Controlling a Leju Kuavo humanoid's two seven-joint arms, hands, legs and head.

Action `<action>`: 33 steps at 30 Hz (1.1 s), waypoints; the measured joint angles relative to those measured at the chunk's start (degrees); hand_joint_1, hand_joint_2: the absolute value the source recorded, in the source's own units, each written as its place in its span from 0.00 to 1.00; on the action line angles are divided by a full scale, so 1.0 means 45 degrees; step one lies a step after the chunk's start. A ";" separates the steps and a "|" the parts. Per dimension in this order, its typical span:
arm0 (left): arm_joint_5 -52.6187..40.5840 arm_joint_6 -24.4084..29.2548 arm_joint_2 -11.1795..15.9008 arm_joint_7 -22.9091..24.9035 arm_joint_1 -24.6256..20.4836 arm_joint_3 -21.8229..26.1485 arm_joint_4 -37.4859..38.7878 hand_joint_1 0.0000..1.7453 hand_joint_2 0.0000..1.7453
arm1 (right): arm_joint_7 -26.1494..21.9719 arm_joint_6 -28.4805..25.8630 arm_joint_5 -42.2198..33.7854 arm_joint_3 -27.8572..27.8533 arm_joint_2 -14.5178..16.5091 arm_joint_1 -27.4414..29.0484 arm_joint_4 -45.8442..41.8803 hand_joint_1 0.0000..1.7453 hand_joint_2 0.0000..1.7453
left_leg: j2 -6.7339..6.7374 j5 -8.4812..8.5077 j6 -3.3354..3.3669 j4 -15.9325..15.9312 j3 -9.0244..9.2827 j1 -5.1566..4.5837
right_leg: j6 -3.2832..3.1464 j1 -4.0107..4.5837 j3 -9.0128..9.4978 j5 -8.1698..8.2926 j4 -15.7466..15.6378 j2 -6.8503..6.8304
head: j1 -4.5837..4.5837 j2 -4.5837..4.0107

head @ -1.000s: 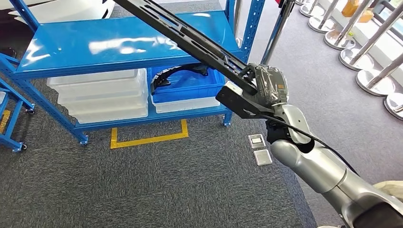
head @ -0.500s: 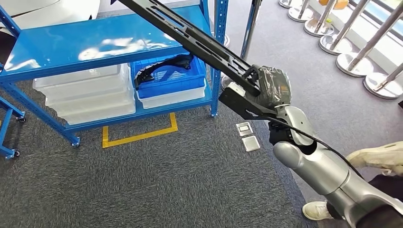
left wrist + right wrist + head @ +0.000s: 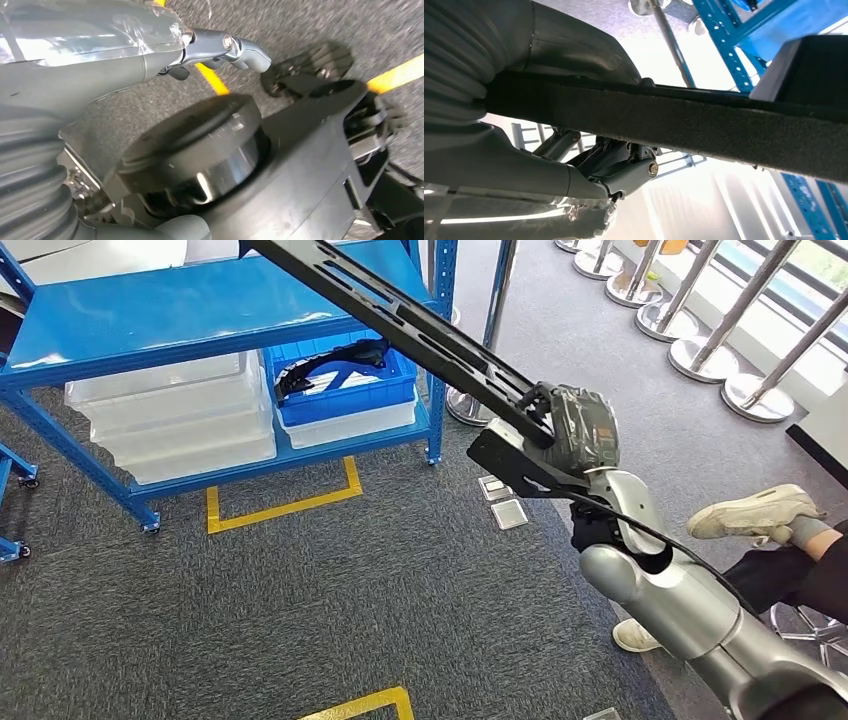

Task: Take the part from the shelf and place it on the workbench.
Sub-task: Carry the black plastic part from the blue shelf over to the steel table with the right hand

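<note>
Change: between the earlier head views and this one the whole picture has slid, so the camera, and with it the robot, is turning away from the blue shelf (image 3: 190,315); the rack now sits further up and left, and a seated person's legs and pale shoe (image 3: 752,514) show more fully at the right.
Part: the long black slotted part (image 3: 400,315) is off the shelf and carried in the air, slanting from the picture's top left down to the right robot hand (image 3: 575,430); the flat black plate just under that hand is the robot's own wrist camera mount.
Right robot hand: clenched around the part's lower end, confirmed in the right wrist view, where the dark bar (image 3: 674,117) crosses between thumb and fingers.
Left robot hand: the left robot hand (image 3: 220,47) hangs over the carpet beside the robot's own dark body parts; fingers curled, nothing visibly in them, though the far side is hidden.
Shelf leftovers: a blue bin (image 3: 345,380) with another curved black piece, and white bins (image 3: 170,420) beside it.
Meaning for the task: picking looks done; carrying is under way, and the worktop is not yet identifiable.
Risk: the long part could swing into the shelf upright or the nearby person.
</note>
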 joint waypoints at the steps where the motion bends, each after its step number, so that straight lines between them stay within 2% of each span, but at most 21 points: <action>1: 0.0002 0.0015 -0.0001 -0.0037 -0.0004 0.0001 0.0000 0.00 1.00 | 0.0001 -0.0001 -0.0001 0.0001 0.0001 0.0002 0.0001 1.00 1.00 | 0.0087 0.0170 -0.0043 0.0039 -0.0265 0.0026 | 0.0056 -0.0032 0.0153 0.0364 0.0384 -0.0012 | 0.0052 0.0000; 3: 0.0006 0.0074 0.0001 -0.0102 -0.0013 0.0005 0.0000 0.00 1.00 | 0.0008 -0.0007 -0.0012 0.0000 0.0001 0.0003 0.0004 1.00 1.00 | 0.0258 0.0451 -0.0178 0.0179 -0.0794 0.0093 | 0.0158 -0.0083 0.1037 0.1156 -0.0046 -0.0154 | 0.0153 0.0000; 4: -0.0001 0.0106 0.0005 -0.0102 -0.0019 0.0007 -0.0001 0.00 1.00 | 0.0011 -0.0010 -0.0021 0.0000 0.0001 0.0001 0.0001 1.00 1.00 | 0.0327 0.0542 -0.0257 0.0285 -0.0999 0.0102 | 0.0193 -0.0080 0.1799 0.1068 -0.0886 -0.0342 | 0.0225 0.0000; 6: -0.0065 0.0140 0.0011 -0.0041 -0.0029 0.0010 -0.0001 0.00 1.00 | 0.0007 -0.0022 -0.0034 -0.0009 0.0001 0.0001 -0.0016 1.00 1.00 | 0.0466 0.0705 -0.0420 0.0482 -0.1229 0.0083 | 0.0058 -0.0008 0.3142 0.0235 -0.2717 -0.0619 | 0.0336 0.0000; 7: -0.0108 0.0153 0.0012 -0.0018 -0.0035 0.0010 -0.0002 0.00 1.00 | 0.0005 -0.0028 -0.0038 -0.0013 0.0000 0.0006 -0.0027 1.00 1.00 | 0.0536 0.0792 -0.0503 0.0528 -0.1273 0.0071 | -0.0061 0.0043 0.3472 -0.0125 -0.3288 -0.0637 | 0.0355 0.0000; 8: -0.0146 0.0171 0.0012 -0.0009 -0.0038 0.0010 -0.0002 0.00 1.00 | 0.0006 -0.0035 -0.0040 -0.0021 -0.0001 0.0018 -0.0035 1.00 1.00 | 0.0609 0.0882 -0.0586 0.0546 -0.1295 0.0079 | -0.0221 0.0070 0.3522 -0.0228 -0.3512 -0.0557 | 0.0330 0.0000; 9: -0.0171 0.0189 0.0020 -0.0005 -0.0043 0.0010 -0.0002 0.00 1.00 | 0.0009 -0.0040 -0.0041 -0.0028 -0.0002 0.0029 -0.0038 1.00 1.00 | 0.0595 0.0886 -0.0677 0.0603 -0.1325 0.0109 | -0.0339 0.0066 0.3455 -0.0166 -0.3519 -0.0498 | 0.0290 0.0000; 11: -0.0186 0.0219 0.0039 -0.0005 -0.0040 0.0010 -0.0004 0.00 1.00 | 0.0018 -0.0045 -0.0045 -0.0043 -0.0004 0.0046 -0.0040 1.00 1.00 | 0.0340 0.0278 -0.0821 0.1214 -0.1537 0.0156 | -0.0578 0.0048 0.3310 0.0034 -0.3534 -0.0394 | 0.0172 0.0000; 13: -0.0187 0.0226 0.0055 -0.0006 -0.0050 0.0011 -0.0005 0.00 1.00 | 0.0019 -0.0047 -0.0045 -0.0050 -0.0004 0.0051 -0.0040 1.00 1.00 | 0.0005 -0.0839 -0.0898 0.2718 -0.2007 0.0167 | -0.0738 0.0085 0.3114 0.0225 -0.3520 -0.0286 | 0.0005 0.0000; 15: -0.0189 0.0226 0.0061 -0.0007 -0.0067 0.0011 -0.0005 0.00 1.00 | 0.0019 -0.0047 -0.0045 -0.0050 -0.0004 0.0074 -0.0040 1.00 1.00 | -0.0103 -0.1377 -0.0895 0.4047 -0.2280 0.0154 | -0.0790 0.0154 0.2906 0.0384 -0.3484 -0.0136 | -0.0106 0.0000; 16: -0.0202 0.0226 0.0062 -0.0006 -0.0073 0.0011 -0.0005 0.00 1.00 | 0.0022 -0.0047 -0.0045 -0.0050 -0.0004 0.0087 -0.0040 1.00 1.00 | -0.0116 -0.1301 -0.0855 0.4153 -0.2140 0.0142 | -0.0792 0.0185 0.2814 0.0448 -0.3464 -0.0048 | -0.0146 0.0000; 17: -0.0221 0.0227 0.0062 -0.0005 -0.0072 0.0008 -0.0005 0.00 1.00 | 0.0024 -0.0046 -0.0045 -0.0051 -0.0004 0.0096 -0.0040 1.00 1.00 | -0.0129 -0.1050 -0.0786 0.3771 -0.1772 0.0127 | -0.0786 0.0214 0.2742 0.0503 -0.3446 0.0043 | -0.0191 0.0000; 19: -0.0274 0.0227 0.0080 0.0012 -0.0057 0.0001 -0.0004 0.00 1.00 | 0.0029 -0.0023 -0.0064 -0.0056 -0.0004 0.0098 -0.0042 1.00 1.00 | -0.0319 -0.0504 -0.0561 0.2122 -0.0649 0.0086 | -0.0752 0.0267 0.2637 0.0580 -0.3426 0.0197 | -0.0282 0.0000; 21: -0.0318 0.0225 0.0118 0.0041 -0.0023 -0.0024 -0.0004 0.00 1.00 | 0.0036 0.0070 -0.0152 -0.0059 -0.0004 0.0095 -0.0050 1.00 1.00 | -0.0546 -0.0312 -0.0399 0.0846 0.0057 0.0049 | -0.0648 0.0258 0.2551 0.0663 -0.3410 0.0311 | -0.0291 0.0000; 24: -0.0346 0.0220 0.0143 0.0106 -0.0014 -0.0086 -0.0005 0.00 1.00 | 0.0022 0.0170 -0.0273 -0.0061 -0.0001 0.0101 -0.0055 1.00 1.00 | -0.0466 -0.0271 -0.0305 0.0374 0.0137 0.0047 | -0.0431 0.0178 0.2435 0.0756 -0.3387 0.0374 | -0.0335 0.0000; 26: -0.0350 0.0228 0.0151 0.0138 -0.0023 -0.0106 -0.0005 0.00 1.00 | -0.0035 0.0152 -0.0274 -0.0063 0.0002 0.0071 -0.0055 1.00 1.00 | -0.0339 -0.0134 -0.0195 0.0144 0.0147 0.0095 | -0.0307 0.0179 0.2210 0.0446 -0.2982 0.0228 | -0.0283 0.0000; 29: -0.0341 0.0239 0.0154 0.0143 0.0001 -0.0117 -0.0005 0.00 1.00 | -0.0070 0.0152 -0.0277 -0.0058 0.0015 0.0027 -0.0051 1.00 1.00 | -0.0172 -0.0038 -0.0114 0.0090 0.0055 0.0105 | -0.0140 0.0124 0.1165 -0.0655 -0.0767 0.0021 | -0.0043 0.0000; 30: -0.0329 0.0248 0.0154 0.0143 0.0011 -0.0119 -0.0005 0.00 1.00 | -0.0070 0.0159 -0.0287 -0.0050 0.0019 0.0032 -0.0046 1.00 1.00 | -0.0118 -0.0034 -0.0116 0.0126 0.0011 0.0113 | -0.0097 0.0096 0.0868 -0.0821 -0.0126 0.0008 | 0.0022 0.0000; 31: -0.0313 0.0256 0.0155 0.0143 0.0019 -0.0120 -0.0005 0.00 1.00 | -0.0077 0.0165 -0.0298 -0.0038 0.0027 0.0034 -0.0041 1.00 1.00 | -0.0065 -0.0037 -0.0128 0.0169 -0.0025 0.0126 | -0.0059 0.0066 0.0774 -0.0747 0.0086 -0.0008 | 0.0085 0.0000; 32: -0.0296 0.0266 0.0157 0.0143 0.0022 -0.0121 -0.0005 0.00 1.00 | -0.0087 0.0169 -0.0313 -0.0023 0.0034 0.0031 -0.0038 1.00 1.00 | -0.0013 -0.0047 -0.0148 0.0219 -0.0049 0.0146 | -0.0022 0.0034 0.0930 -0.0437 -0.0219 -0.0044 | 0.0137 0.0000; 33: -0.0282 0.0272 0.0157 0.0143 0.0019 -0.0121 -0.0005 0.00 1.00 | -0.0107 0.0165 -0.0334 -0.0007 0.0045 0.0022 -0.0035 1.00 1.00 | 0.0036 -0.0069 -0.0184 0.0275 -0.0061 0.0169 | 0.0010 0.0003 0.1303 0.0022 -0.0959 -0.0119 | 0.0185 0.0000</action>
